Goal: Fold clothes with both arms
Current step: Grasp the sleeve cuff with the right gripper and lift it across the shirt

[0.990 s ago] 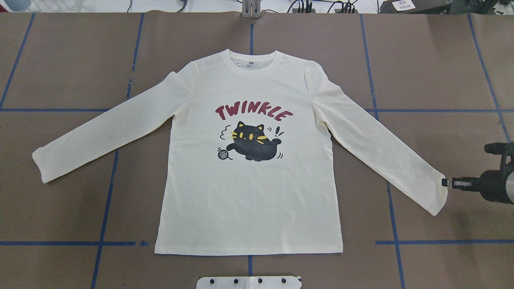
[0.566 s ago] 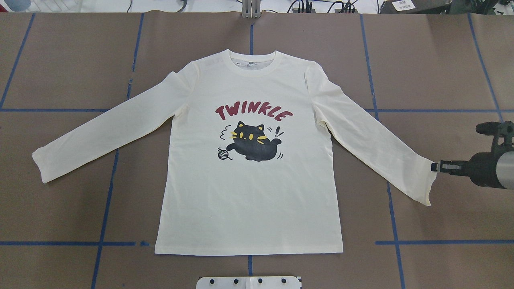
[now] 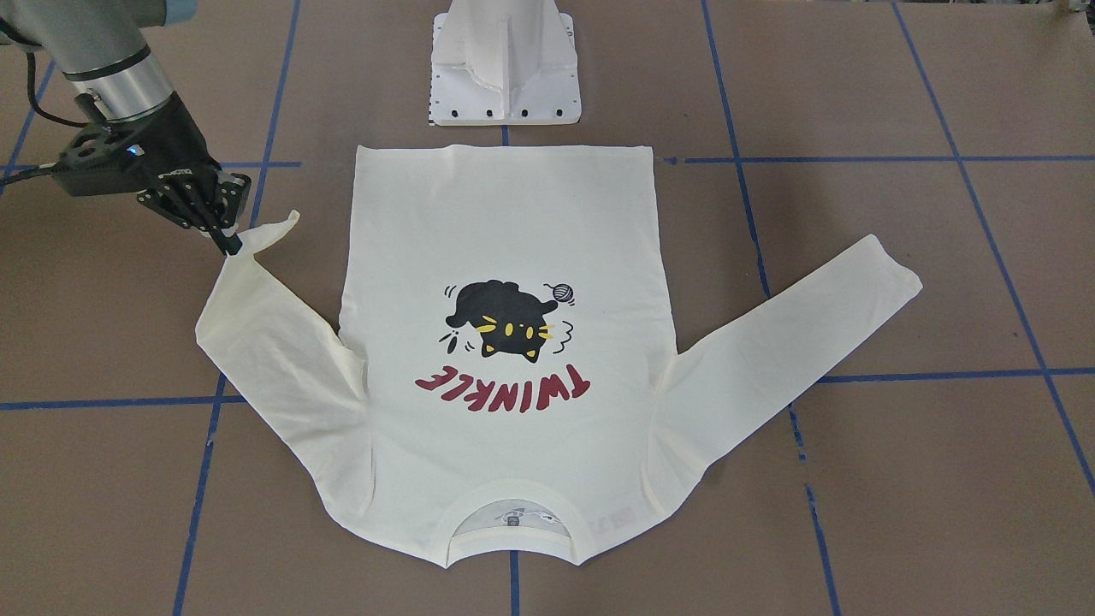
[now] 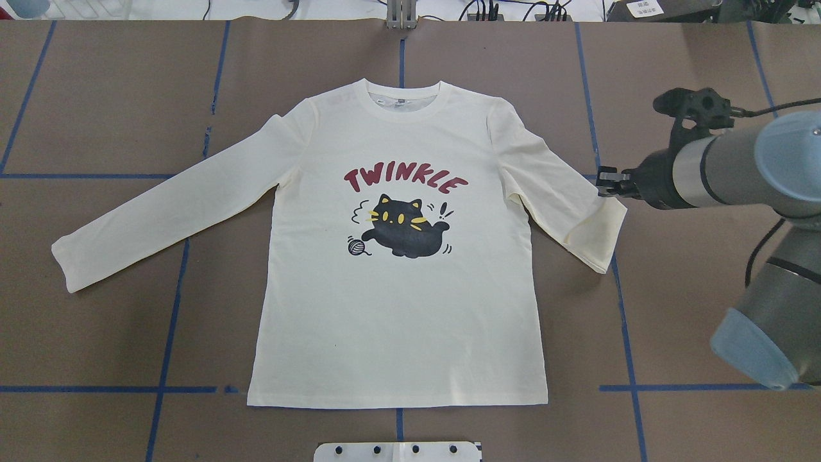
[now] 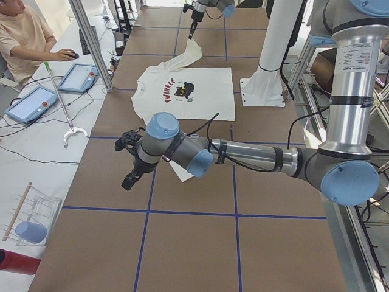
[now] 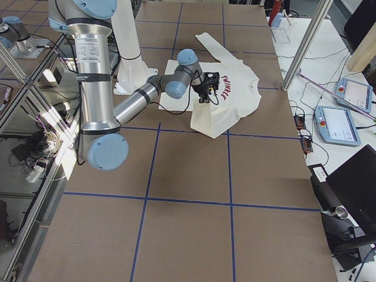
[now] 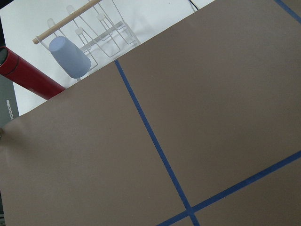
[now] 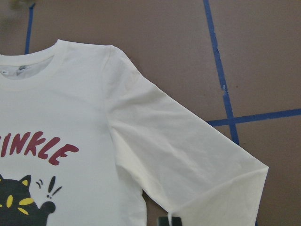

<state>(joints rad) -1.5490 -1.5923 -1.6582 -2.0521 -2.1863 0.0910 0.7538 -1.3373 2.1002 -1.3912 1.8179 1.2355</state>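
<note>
T-shirt point(image 4: 397, 321) flat, print-up; R gripper point(image 4: 604, 182) pinches raised sleeve cuff point(image 4: 613, 208) well right of cat print point(image 4: 401, 228), next carry prob. leftward toward it; L gripper point(image 5: 130, 177) far off, closure can't tell.

One shirt point(image 4: 397, 321) on one brown table point(image 4: 96, 96). Two robot arms: right arm point(image 4: 725, 163), left arm point(image 5: 249, 155). One white pedestal point(image 3: 505, 60), one person point(image 5: 24, 36), two tablets point(image 5: 30, 103), one blue cup point(image 7: 68, 56), one wire rack point(image 7: 106, 35), one red tube point(image 7: 28, 75).
</note>
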